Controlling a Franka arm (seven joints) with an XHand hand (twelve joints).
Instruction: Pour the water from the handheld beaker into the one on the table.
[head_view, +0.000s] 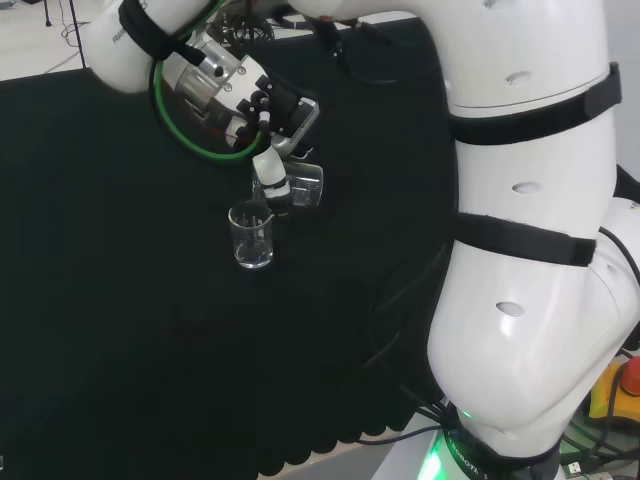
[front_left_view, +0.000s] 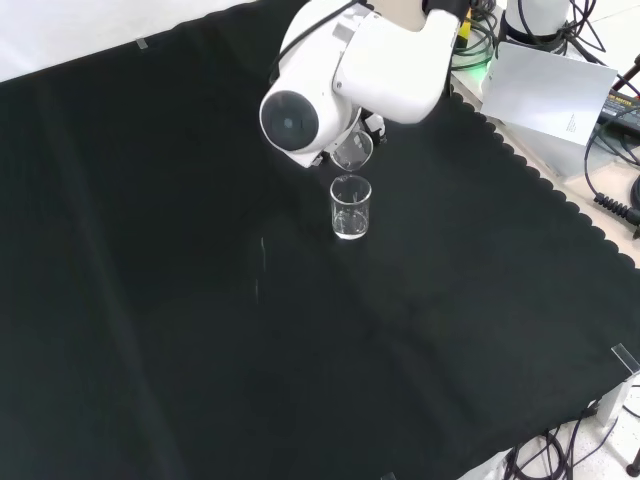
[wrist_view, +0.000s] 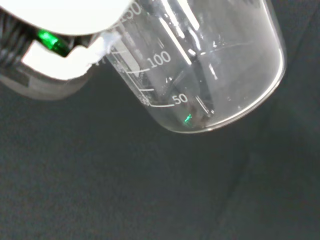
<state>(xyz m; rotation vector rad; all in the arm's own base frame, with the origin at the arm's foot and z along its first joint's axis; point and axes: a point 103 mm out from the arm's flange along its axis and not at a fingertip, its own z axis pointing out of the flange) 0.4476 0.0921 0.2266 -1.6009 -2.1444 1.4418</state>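
Above the tabletop (head_view: 120, 300), the hand (head_view: 265, 110) has its fingers (head_view: 270, 172) curled round the tilted beaker (head_view: 305, 186), mouth over the standing beaker (head_view: 251, 237). Pouring looks underway or nearly finished; righting it remains.

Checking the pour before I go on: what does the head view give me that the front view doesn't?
Head view: the hand with fingers curled round the tilted handheld beaker, its mouth toward the table beaker. Front view: a white arm link stands before the hand; the handheld beaker's rim sits just above the table beaker. Both: the table beaker upright on the black cloth.
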